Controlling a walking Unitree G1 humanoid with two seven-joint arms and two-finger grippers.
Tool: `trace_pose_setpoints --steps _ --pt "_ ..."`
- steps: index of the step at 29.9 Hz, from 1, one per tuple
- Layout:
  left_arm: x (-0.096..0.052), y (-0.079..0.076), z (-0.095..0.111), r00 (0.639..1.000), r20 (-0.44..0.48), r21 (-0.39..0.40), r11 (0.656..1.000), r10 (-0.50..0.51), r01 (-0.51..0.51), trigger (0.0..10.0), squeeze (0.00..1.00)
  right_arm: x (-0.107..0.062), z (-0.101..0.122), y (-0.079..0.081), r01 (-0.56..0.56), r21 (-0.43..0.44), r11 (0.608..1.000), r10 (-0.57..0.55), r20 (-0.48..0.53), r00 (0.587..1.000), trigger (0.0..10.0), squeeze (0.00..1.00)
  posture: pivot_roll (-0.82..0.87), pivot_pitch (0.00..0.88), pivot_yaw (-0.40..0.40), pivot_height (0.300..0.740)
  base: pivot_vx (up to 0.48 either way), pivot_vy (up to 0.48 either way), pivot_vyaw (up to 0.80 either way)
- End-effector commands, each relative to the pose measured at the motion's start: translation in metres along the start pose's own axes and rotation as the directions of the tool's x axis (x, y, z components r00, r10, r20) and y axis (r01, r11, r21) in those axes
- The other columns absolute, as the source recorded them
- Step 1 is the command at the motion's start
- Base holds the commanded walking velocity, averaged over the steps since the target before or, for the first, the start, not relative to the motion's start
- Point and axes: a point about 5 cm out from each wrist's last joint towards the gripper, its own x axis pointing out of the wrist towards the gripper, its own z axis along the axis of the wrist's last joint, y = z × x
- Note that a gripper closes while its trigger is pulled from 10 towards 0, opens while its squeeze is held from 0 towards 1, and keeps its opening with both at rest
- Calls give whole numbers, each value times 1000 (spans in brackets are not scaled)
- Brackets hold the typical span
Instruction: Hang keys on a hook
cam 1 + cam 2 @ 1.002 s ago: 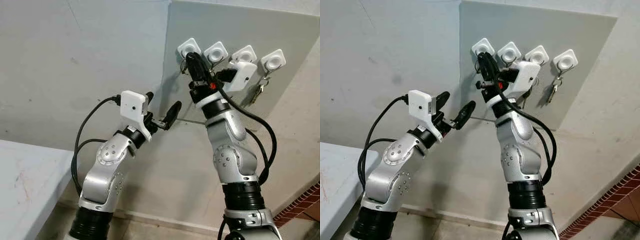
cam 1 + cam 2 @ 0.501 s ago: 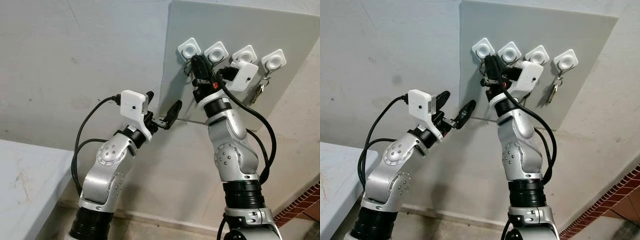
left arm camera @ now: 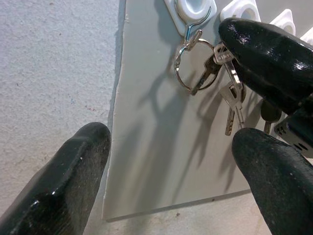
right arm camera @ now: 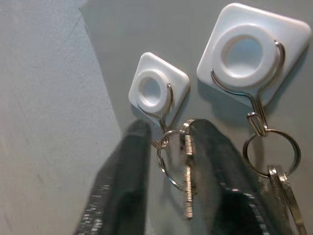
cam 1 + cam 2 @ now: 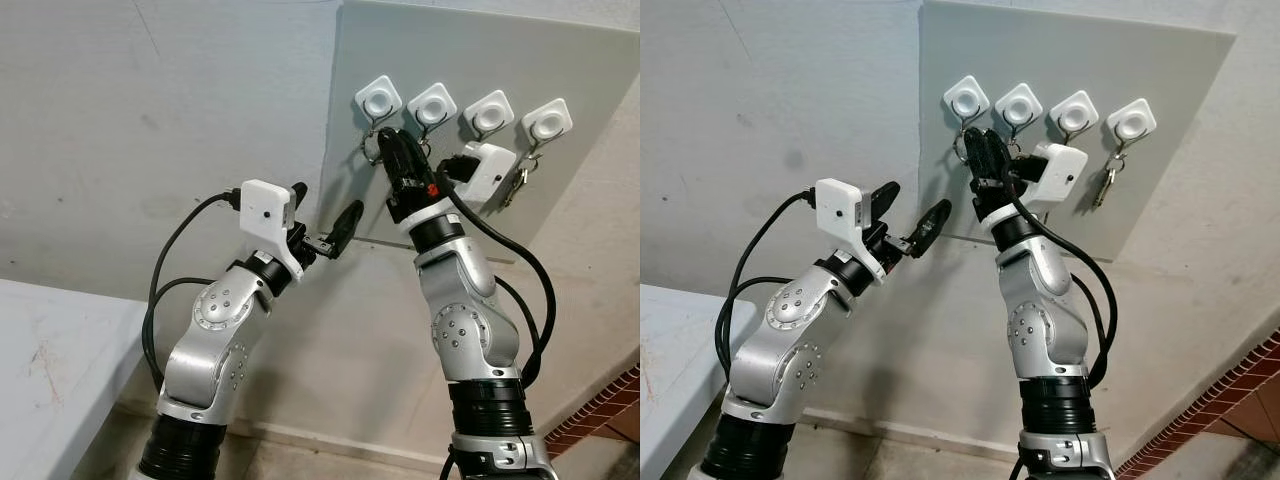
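The keys [image 3: 230, 98] hang on their ring [image 3: 193, 66] from the leftmost hook [image 4: 155, 90] of four white hooks on a grey board [image 5: 580, 80] fixed to the wall [image 5: 150, 120]. In the right wrist view the ring is caught on the wire of that hook, and a key blade hangs down in the gap between the two black fingers [image 4: 122, 186], which stand a little apart on either side of it; whether either finger touches the metal cannot be told. The right gripper [image 5: 398, 158] sits just under the leftmost hook, at about six o'clock from it, with its fingers pointing up and toward eleven o'clock at the board. The right arm rises steeply from its base, the forearm nearly upright and the wrist bent toward the board, its white camera block lying at three o'clock from the fingers. Another bunch of keys [image 4: 279, 181] hangs from the second hook [image 4: 252, 51], and a further bunch [image 5: 517, 180] from the fourth. The left gripper [image 5: 325, 225] is raised at about seven o'clock from the leftmost hook, near the board's lower left edge, its fingers [image 3: 63, 186] spread wide with nothing between them, the left arm bent at the elbow and angled up toward two o'clock.
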Motion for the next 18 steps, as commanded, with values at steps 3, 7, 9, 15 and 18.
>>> trace_pose_setpoints --steps 3,7,9,15,18 --pt "1 -1 7 1000 19 8 1000 5 -5 10000 0 -4 3 2 -23 -23 999 23 19 1000 10000 1000 15 13 -63 740 0 0 0" --pt "1 -1 6 1000 19 9 1000 9 -10 10000 0 -7 2 2 -41 -48 998 42 21 999 10000 1000 16 9 -63 740 0 0 0" --pt "1 -1 5 1000 19 10 1000 13 -14 10000 0 -10 1 2 -52 -82 995 54 27 998 10000 1000 18 5 -63 740 0 0 0" --pt "0 2 0 999 11 16 999 39 -39 10000 0 -22 -8 -2 -77 -144 987 77 -10 997 10000 1000 19 0 -62 740 0 0 0" --pt "-3 7 -10 997 -16 20 997 72 -72 10000 0 -32 -17 -9 -76 -167 983 69 -46 997 10000 1000 17 0 -61 740 0 0 0"
